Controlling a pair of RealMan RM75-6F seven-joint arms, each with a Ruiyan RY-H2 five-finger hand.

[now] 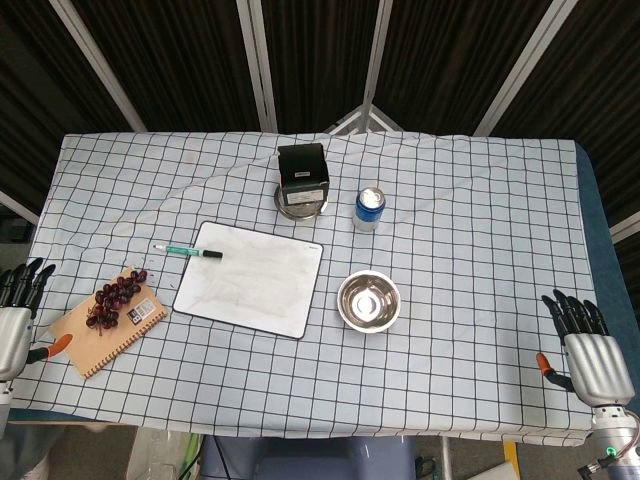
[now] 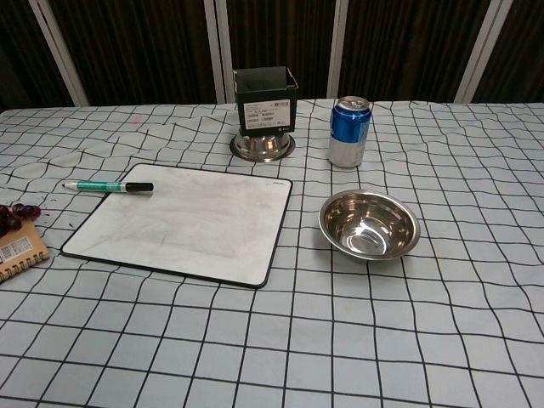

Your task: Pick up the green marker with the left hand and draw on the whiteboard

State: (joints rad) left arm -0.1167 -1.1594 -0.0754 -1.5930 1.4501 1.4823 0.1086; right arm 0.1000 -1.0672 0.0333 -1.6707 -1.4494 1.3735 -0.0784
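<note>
The green marker [image 1: 187,251] [image 2: 107,186] lies flat with its black cap resting on the upper left corner of the whiteboard [image 1: 250,277] [image 2: 183,223]. The board is blank, lying flat left of the table's middle. My left hand [image 1: 14,318] hangs at the table's left edge, fingers apart and holding nothing, well left of the marker. My right hand [image 1: 587,350] sits at the right front corner, fingers spread and empty. Neither hand shows in the chest view.
A steel bowl [image 1: 369,301] [image 2: 369,223] stands right of the board. Behind it are a blue can [image 1: 369,209] [image 2: 350,131] and a dark box on a steel dish [image 1: 303,179] [image 2: 264,113]. A notebook with grapes [image 1: 112,314] lies front left.
</note>
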